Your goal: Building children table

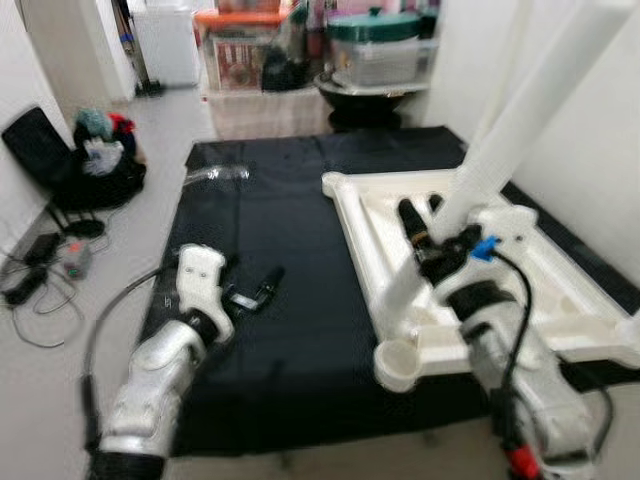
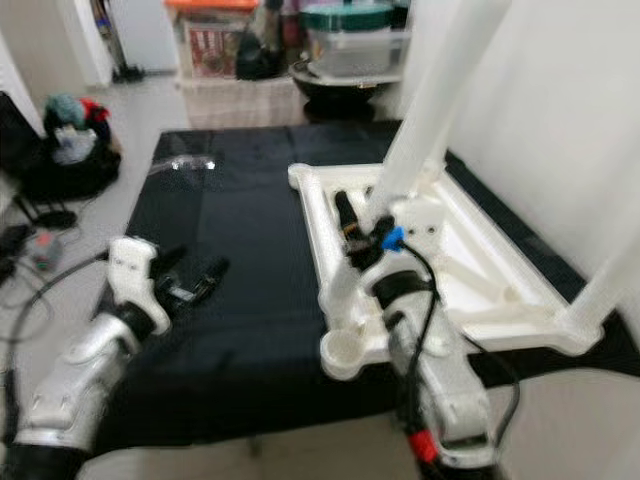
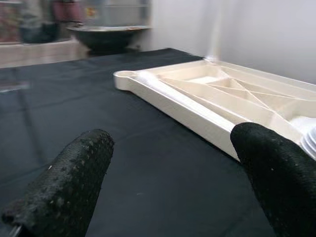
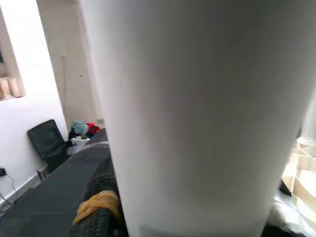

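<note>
1. The right claw (image 1: 425,222) is pinched round a white table leg (image 1: 520,120), which rises slantwise up and away from it, its lower end at the near part of the frame.
2. Under that claw lies the upturned white table frame (image 1: 560,290), resting on a black mat (image 1: 290,280); an open round socket (image 1: 397,364) sits at the frame's near corner, just below the claw.
3. The left claw (image 1: 258,290) hovers low over the mat, well apart from the right one, its fingers (image 3: 69,182) spread with nothing between them.
4. Beyond the mat stand storage boxes (image 1: 375,45); a black bag (image 1: 95,170) sits on the floor beyond the left claw.
</note>
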Controlling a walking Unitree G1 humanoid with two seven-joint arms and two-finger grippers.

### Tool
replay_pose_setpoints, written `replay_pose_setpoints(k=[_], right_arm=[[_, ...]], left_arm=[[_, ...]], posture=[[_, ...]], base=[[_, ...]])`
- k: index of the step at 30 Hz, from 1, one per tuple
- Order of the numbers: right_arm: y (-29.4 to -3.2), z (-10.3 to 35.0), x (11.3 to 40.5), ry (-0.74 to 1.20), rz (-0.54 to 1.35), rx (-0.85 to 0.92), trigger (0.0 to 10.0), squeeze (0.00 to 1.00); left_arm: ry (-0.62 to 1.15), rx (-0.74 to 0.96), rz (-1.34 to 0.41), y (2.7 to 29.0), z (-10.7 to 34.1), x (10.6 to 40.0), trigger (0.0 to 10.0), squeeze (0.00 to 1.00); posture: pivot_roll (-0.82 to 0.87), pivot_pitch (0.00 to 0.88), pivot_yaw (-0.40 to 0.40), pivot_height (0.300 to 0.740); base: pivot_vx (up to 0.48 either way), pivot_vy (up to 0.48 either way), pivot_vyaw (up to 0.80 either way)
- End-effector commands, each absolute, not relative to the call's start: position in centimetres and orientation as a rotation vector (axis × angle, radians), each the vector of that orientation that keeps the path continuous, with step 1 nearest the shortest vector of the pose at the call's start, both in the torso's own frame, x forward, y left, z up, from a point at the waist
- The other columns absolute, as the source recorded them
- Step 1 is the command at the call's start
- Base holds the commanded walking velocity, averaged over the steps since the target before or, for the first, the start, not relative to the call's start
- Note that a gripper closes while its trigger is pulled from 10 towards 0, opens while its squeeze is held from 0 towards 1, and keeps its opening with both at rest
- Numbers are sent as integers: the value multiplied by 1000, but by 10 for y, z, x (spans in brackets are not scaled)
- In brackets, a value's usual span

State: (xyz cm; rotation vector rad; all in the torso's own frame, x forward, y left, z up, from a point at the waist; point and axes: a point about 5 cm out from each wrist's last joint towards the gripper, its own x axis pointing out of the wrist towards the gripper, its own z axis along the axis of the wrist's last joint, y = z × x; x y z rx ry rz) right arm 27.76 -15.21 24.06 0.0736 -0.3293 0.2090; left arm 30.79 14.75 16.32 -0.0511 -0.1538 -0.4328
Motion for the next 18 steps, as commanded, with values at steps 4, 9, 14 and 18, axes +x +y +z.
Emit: replay_pose_setpoints(k=[4,9,14,18], right_arm=[[-153,244,277,-343,221,53,10000,0],[-153,250,276,-305,357,47,10000,0],[-153,254,272,-271,495,5,10000,0],[-163,257,269,-212,644,-119,10000,0]], left_arm=[[-144,-38,-428,148,160,307,10000,0],[-141,-34,-432,148,159,307,10000,0],[-142,-34,-437,146,159,307,10000,0],[-143,-33,-448,143,158,308,10000,0]], posture=[[25,0,-31,740],[25,0,-31,740],[15,0,-23,740],[16,0,-30,740]], base=[[0,0,0],[0,0,0],[0,0,0],[0,0,0]])
